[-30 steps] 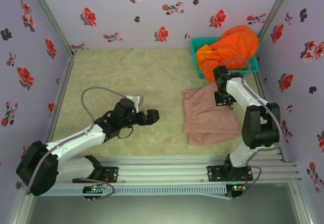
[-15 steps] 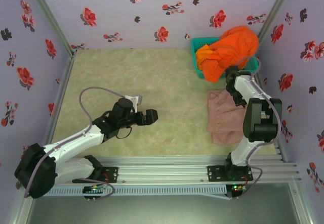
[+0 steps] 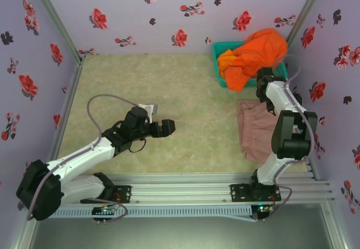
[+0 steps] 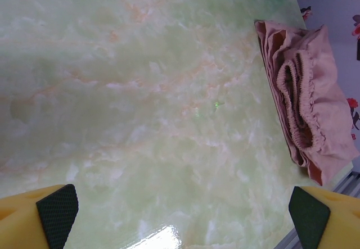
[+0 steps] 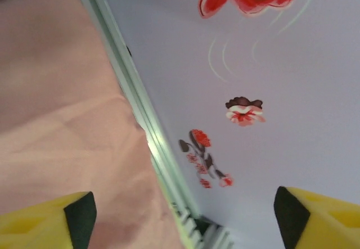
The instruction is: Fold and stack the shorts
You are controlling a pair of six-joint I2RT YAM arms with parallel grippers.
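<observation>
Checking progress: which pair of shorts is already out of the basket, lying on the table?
The pink-beige shorts, folded on the table at its right side; the orange shorts sit heaped in the teal basket.

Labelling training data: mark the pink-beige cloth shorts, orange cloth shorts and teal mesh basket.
Pink-beige cloth shorts (image 3: 256,132), top view, fabric middle.
Orange cloth shorts (image 3: 254,55), top view, heap middle.
Teal mesh basket (image 3: 216,51), top view, left rim.

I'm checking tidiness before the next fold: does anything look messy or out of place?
Yes. The orange shorts are heaped in the teal basket and spill over its front rim. The pink shorts lie folded but rumpled, waistband bunched, right up against the right edge of the table rather than centred.
</observation>
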